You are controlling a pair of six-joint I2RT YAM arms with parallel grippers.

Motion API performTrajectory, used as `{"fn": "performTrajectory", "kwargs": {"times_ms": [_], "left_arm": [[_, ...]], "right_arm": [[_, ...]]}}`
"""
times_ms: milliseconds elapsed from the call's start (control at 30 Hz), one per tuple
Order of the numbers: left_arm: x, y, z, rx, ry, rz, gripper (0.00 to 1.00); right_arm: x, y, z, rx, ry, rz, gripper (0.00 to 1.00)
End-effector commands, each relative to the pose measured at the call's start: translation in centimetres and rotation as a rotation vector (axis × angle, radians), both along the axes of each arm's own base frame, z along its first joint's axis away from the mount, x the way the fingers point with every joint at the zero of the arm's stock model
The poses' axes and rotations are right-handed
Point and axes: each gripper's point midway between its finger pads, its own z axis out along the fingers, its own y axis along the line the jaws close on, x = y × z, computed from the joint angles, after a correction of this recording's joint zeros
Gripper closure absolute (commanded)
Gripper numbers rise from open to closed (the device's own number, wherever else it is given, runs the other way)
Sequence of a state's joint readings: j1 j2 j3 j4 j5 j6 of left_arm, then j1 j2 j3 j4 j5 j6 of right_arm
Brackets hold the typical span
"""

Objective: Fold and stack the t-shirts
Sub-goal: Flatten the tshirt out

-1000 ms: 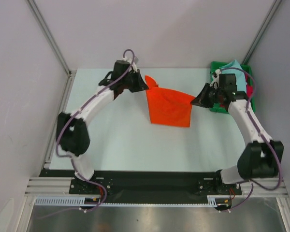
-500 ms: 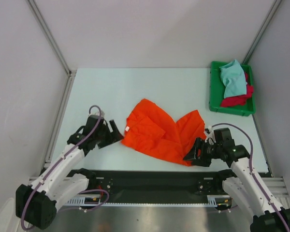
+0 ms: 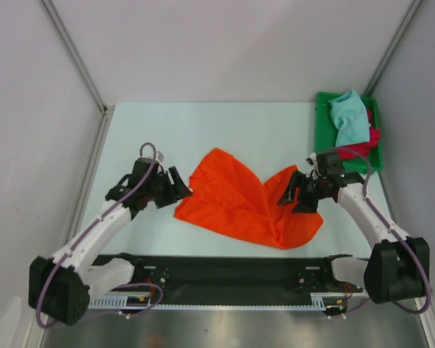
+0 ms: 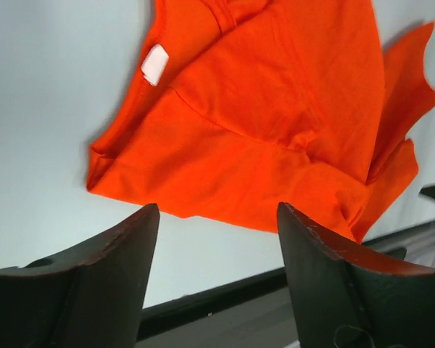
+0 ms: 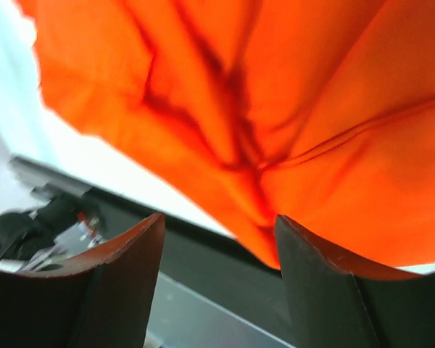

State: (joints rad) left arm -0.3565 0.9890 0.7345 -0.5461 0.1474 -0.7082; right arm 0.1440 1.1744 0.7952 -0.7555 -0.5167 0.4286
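The bright orange t-shirt [image 3: 239, 199] lies crumpled and partly spread on the pale table, near the front edge. My left gripper [image 3: 183, 186] is open at the shirt's left edge, and nothing is between its fingers [image 4: 94, 290]. In the left wrist view the orange t-shirt [image 4: 275, 123] lies just beyond the left gripper [image 4: 217, 217], its white label [image 4: 155, 64] showing. My right gripper [image 3: 292, 198] is open over the shirt's right side. In the right wrist view the orange cloth [image 5: 290, 101] fills the space beyond the right gripper [image 5: 217, 225]. A light teal t-shirt [image 3: 349, 119] and a crimson one [image 3: 372, 139] lie bunched in the tray.
A green plastic tray [image 3: 321, 141] stands at the back right corner of the table. A black rail [image 3: 225, 272] runs along the front edge, just below the orange shirt. Grey walls with metal posts enclose the table on three sides.
A second ago both grippers were shut on the orange shirt, stretched at the far side. Now the shirt lies nearer the front edge and both grippers are open beside it.
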Motion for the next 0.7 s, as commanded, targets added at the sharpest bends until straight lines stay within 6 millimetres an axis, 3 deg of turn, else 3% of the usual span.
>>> {"fn": "performTrajectory", "kwargs": {"times_ms": [0, 133, 167, 200, 233, 333, 433, 467, 500, 567, 600, 667], "left_arm": [[2.1, -3.2, 1.5, -0.082, -0.052, -0.165, 0.31], [4.6, -6.0, -0.7, -0.095, 0.037, -0.316, 0.41], [5.7, -6.5, -0.2, -0.092, 0.020, -0.333, 0.41], [6.3, -6.5, -0.5, -0.075, 0.025, -0.345, 0.41], [6.8, -6.6, -2.3, -0.043, 0.058, -0.374, 0.41], [8.5, -7.3, -2.7, -0.013, 0.063, -0.423, 0.32], [10.3, -9.2, -3.4, 0.015, 0.046, -0.480, 0.32], [11.3, -10.4, -2.7, 0.030, 0.004, -0.500, 0.33], [11.7, -11.0, -4.1, 0.050, 0.021, -0.518, 0.39], [12.8, -12.4, -4.3, 0.081, 0.000, -0.534, 0.49], [13.4, -12.3, -5.9, 0.127, 0.023, -0.520, 0.56], [14.1, -12.6, -6.6, 0.171, 0.030, -0.514, 0.57]], "right_arm": [[2.2, -3.7, -0.3, -0.189, -0.024, -0.057, 0.33], [2.3, -6.6, -0.8, -0.189, 0.017, -0.221, 0.37], [2.2, -6.9, -0.8, -0.177, 0.022, -0.243, 0.38], [1.9, -7.2, -1.1, -0.163, 0.034, -0.264, 0.39], [1.8, -7.4, -1.2, -0.145, 0.048, -0.283, 0.41], [1.4, -7.6, -1.7, -0.138, 0.097, -0.292, 0.45], [1.6, -7.8, -1.9, -0.140, 0.120, -0.298, 0.46], [1.8, -7.8, -1.7, -0.139, 0.117, -0.302, 0.46], [2.0, -7.9, -1.6, -0.139, 0.117, -0.306, 0.47], [2.5, -8.0, -1.2, -0.142, 0.112, -0.312, 0.47], [2.4, -8.0, -1.1, -0.147, 0.120, -0.315, 0.47], [2.5, -8.2, -0.8, -0.153, 0.116, -0.317, 0.47]]}}
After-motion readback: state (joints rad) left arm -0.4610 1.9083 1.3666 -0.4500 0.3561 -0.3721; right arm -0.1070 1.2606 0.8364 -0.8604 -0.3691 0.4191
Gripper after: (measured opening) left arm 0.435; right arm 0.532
